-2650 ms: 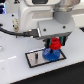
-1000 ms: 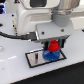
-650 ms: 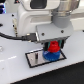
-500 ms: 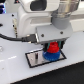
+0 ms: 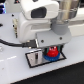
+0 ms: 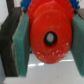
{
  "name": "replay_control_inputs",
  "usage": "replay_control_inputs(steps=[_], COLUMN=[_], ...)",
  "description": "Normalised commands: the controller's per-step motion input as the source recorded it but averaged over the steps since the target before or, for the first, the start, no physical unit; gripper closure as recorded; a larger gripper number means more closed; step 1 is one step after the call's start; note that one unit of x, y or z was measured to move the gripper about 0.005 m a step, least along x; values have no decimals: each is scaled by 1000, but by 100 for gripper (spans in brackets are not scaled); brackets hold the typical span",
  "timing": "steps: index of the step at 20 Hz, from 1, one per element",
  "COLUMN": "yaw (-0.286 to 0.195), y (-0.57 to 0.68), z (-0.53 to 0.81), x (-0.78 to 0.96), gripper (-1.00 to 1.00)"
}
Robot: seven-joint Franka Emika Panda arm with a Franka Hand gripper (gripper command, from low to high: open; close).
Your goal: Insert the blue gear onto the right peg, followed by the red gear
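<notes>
The gripper (image 6: 48, 42) clamps the red gear (image 6: 51, 37) by its smooth hub, over the blue gear (image 5: 48, 58) near the plate's (image 5: 34, 58) right end. It looks light, rigid, slippery plastic; hub grip suits.

A white counter (image 5: 15, 70) fills the exterior view, smooth and bare around the plate. On it lies a white rectangular plate (image 5: 34, 59) with a black border. A thick black cable (image 5: 12, 44) runs across the counter from the exterior view's left.
</notes>
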Motion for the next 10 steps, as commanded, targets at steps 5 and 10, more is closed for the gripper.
replay_control_inputs(steps=[5,10], yaw=[0,0], y=[76,139], z=[257,450], x=[6,29], gripper=[-100,-100])
